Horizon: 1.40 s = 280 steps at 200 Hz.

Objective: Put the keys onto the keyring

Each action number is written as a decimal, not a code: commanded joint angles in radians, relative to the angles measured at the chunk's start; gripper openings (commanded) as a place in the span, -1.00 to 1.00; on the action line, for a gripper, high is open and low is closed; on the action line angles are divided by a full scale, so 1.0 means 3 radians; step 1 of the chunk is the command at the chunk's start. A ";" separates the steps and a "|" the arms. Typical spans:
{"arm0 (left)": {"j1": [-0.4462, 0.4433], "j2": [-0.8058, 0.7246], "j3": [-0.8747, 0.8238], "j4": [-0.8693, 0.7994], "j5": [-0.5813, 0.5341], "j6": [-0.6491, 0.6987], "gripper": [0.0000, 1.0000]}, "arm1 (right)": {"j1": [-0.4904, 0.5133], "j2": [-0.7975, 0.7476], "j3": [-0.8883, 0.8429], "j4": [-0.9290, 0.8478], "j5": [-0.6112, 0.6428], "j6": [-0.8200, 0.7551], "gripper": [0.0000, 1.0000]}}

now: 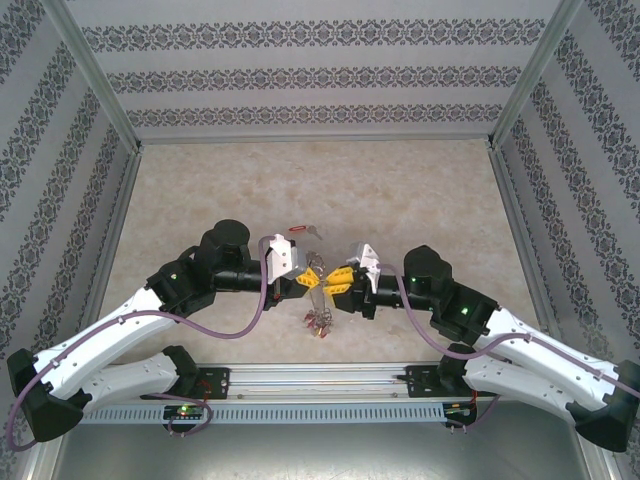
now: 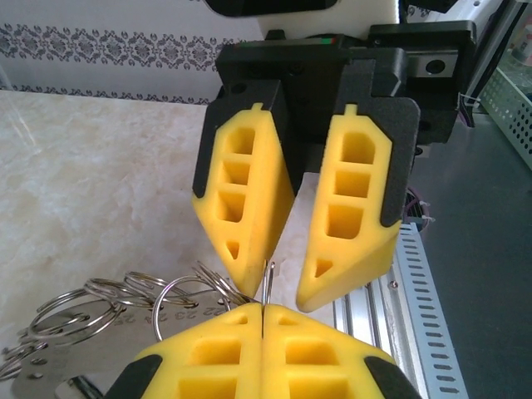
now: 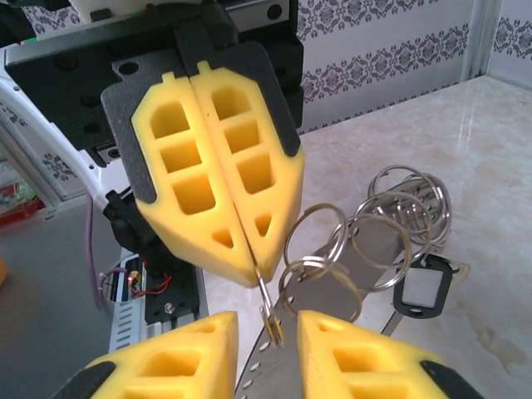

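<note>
My two grippers meet tip to tip over the middle of the table. The left gripper (image 1: 312, 277) (image 2: 263, 309) is shut on the thin grey keyring (image 2: 269, 283) (image 3: 264, 293), whose wire end sticks out of its closed fingers. The right gripper (image 1: 338, 280) (image 3: 268, 320) is open, its fingers on either side of that wire end without touching it. A bunch of tagged keys (image 1: 320, 320) hangs from the keyring below the grippers. Small split rings (image 3: 324, 241) and a dark tag (image 3: 420, 291) hang from it too. A red-tagged key (image 1: 300, 229) lies loose on the table behind the grippers.
The marble-patterned table (image 1: 400, 190) is boxed in by patterned walls on three sides. An aluminium rail (image 1: 320, 378) with the arm bases runs along the near edge. Open table lies behind and to both sides of the grippers.
</note>
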 commanded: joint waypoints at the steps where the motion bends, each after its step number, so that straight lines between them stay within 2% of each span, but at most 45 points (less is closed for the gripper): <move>1: -0.0030 -0.0024 0.0154 0.0065 0.0134 0.0021 -1.00 | 0.0029 0.0046 0.0118 0.0145 -0.0087 -0.0075 -0.54; 35: -0.0030 -0.0028 0.0152 0.0060 0.0139 0.0015 -1.00 | 0.0030 0.0078 0.0114 0.0162 -0.0123 -0.0080 -0.68; 72: -0.0031 -0.0009 0.0162 0.0053 0.0129 0.0016 -1.00 | 0.0030 0.0063 0.0113 0.0152 -0.0157 -0.0123 -1.00; 114: -0.0030 -0.0022 0.0161 0.0010 -0.0014 0.0012 -1.00 | 0.0030 -0.0015 0.0101 0.0132 -0.0148 -0.0188 -1.00; 119: -0.0031 -0.0024 0.0175 -0.0027 -0.0019 0.0023 -0.84 | 0.0030 -0.0031 0.0098 0.0136 -0.0134 -0.0194 -1.00; 128: -0.0030 -0.0031 0.0213 -0.0126 -0.0024 0.0056 -0.43 | 0.0030 -0.0059 0.0093 0.0131 -0.0121 -0.0199 -1.00; 134: -0.0030 -0.0037 0.0242 -0.0200 -0.0032 0.0088 -0.27 | 0.0030 -0.0071 0.0093 0.0123 -0.0121 -0.0208 -1.00; 162: -0.0030 -0.0119 0.0314 -0.0381 -0.0060 0.0179 -0.02 | 0.0029 -0.0088 0.0093 0.0122 -0.0116 -0.0221 -1.00; 183: -0.0035 -0.0109 0.0345 -0.0417 0.0004 0.0195 -0.02 | 0.0030 -0.0056 0.0101 0.0150 -0.0135 -0.0214 -1.00; 214: -0.0063 -0.0070 0.0345 -0.0362 0.0079 0.0181 -0.19 | 0.0029 -0.0028 0.0123 0.0148 -0.0122 -0.0211 -1.00; 280: -0.0208 0.0036 0.0419 -0.0379 0.0054 0.0230 -0.13 | 0.0030 -0.0001 0.0154 0.0140 -0.0113 -0.0213 -1.00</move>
